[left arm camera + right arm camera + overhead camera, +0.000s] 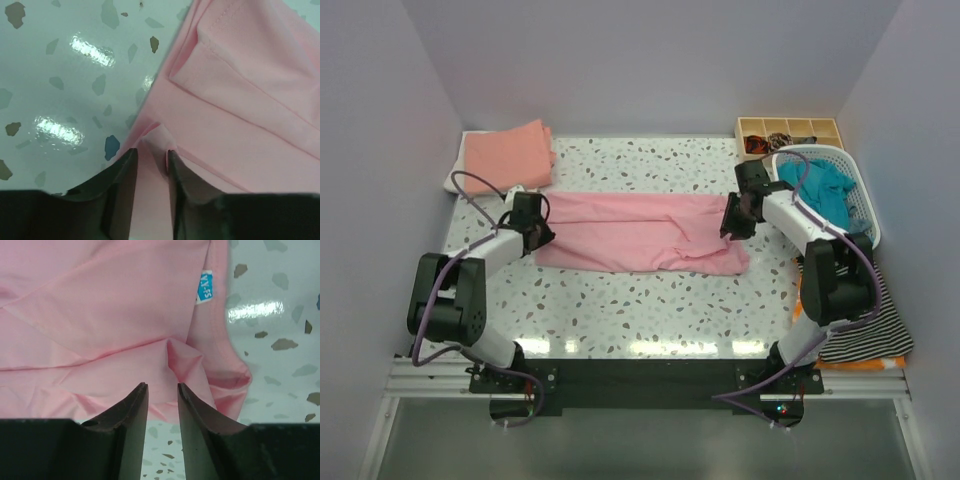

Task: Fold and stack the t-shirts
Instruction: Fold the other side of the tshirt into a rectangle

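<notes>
Speckled table [650, 310], lilac walls [650, 60] | pink t-shirt [640, 232] partly folded | left gripper [151, 152], right gripper [162, 386] at shirt's ends, jaws apart

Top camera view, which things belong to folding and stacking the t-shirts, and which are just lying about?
Part of the job:
light pink t-shirt, partly folded
salmon-orange t-shirt, folded
teal t-shirt, crumpled

Lying about:
white basket holding the teal one
wooden divider tray
striped cloth
</notes>
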Controlling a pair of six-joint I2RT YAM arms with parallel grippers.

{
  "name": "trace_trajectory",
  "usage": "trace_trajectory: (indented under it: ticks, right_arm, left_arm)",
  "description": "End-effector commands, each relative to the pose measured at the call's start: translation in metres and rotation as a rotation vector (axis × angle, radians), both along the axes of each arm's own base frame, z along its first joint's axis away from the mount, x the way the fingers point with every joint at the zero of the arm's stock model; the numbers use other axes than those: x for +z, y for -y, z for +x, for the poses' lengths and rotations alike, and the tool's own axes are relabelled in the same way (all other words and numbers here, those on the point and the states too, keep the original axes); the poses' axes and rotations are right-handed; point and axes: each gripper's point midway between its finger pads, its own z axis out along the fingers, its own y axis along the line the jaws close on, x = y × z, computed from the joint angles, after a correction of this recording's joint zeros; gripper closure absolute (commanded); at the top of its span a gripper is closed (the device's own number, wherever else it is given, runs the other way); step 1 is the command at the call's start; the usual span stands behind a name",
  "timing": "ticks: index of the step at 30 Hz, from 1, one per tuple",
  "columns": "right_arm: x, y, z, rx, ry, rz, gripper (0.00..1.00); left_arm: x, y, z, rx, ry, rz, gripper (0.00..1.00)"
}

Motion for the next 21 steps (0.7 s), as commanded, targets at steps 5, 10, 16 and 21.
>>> trace_trajectory:
  ticks: [5,10,16,21]
  right_arm:
    - [0.048,0.007,0.046,0.029,0.239,-0.044,0.46]
    - [0.047,-0.017,0.024,0.084,0.180,0.079,0.47]
    - [0.026,-0.029,-0.012,0.064,0.086,0.173,0.48]
    - [0.013,-0.037,-0.029,0.017,0.074,0.259,0.45]
  left_arm:
    - [0.047,-0.007,0.047,-0.018,0.181,0.036,0.40]
    - [0.078,0.011,0.053,-0.100,0.286,-0.031,0.39]
    - [0.068,0.046,0.039,-0.211,0.270,-0.162,0.39]
    - [0.051,0.065,0.028,-0.250,0.257,-0.262,0.39]
